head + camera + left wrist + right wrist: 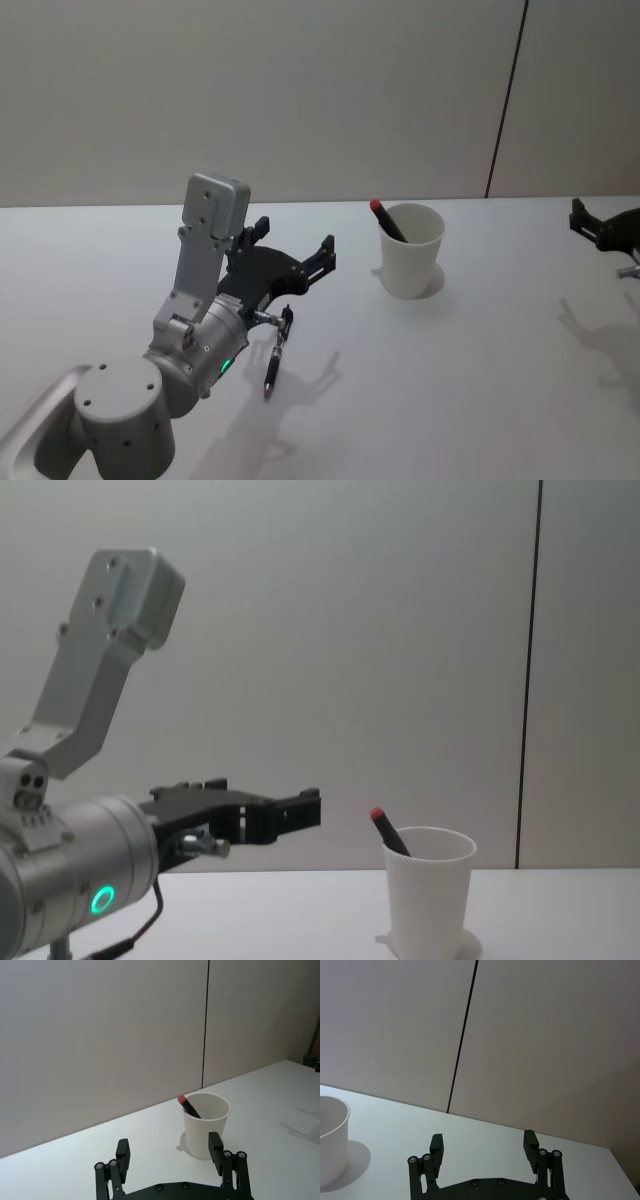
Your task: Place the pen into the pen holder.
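The pen is being held leaning inside the pen holder, red cap above the rim, while the left gripper is being held spread and empty to its left, and the right gripper, also spread, well off to the right.

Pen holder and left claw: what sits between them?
Nothing. In the head view the table between the open left claw and the pen holder is bare; the right claw is parked at the right edge.
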Robot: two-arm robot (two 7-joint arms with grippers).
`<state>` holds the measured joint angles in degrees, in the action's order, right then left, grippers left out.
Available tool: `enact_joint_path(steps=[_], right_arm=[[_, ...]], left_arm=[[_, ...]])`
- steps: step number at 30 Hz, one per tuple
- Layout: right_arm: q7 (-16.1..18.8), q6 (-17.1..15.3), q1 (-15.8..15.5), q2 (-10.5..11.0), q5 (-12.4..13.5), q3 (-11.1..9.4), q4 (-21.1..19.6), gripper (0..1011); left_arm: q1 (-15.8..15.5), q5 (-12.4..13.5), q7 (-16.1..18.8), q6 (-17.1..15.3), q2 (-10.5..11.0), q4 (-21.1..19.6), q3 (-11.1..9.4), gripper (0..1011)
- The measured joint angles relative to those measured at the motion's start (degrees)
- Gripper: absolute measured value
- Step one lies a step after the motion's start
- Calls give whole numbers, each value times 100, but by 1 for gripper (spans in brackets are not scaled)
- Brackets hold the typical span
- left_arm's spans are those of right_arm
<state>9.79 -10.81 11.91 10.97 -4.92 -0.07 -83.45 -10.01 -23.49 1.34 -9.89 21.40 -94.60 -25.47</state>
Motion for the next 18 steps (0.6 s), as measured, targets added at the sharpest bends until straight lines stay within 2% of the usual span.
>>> enact_joint_path(steps=[18], right_arm=[[0, 0, 0, 0, 0, 0, 1, 1001]], left_arm=[[281, -680, 222, -422, 66, -73, 45, 1003]])
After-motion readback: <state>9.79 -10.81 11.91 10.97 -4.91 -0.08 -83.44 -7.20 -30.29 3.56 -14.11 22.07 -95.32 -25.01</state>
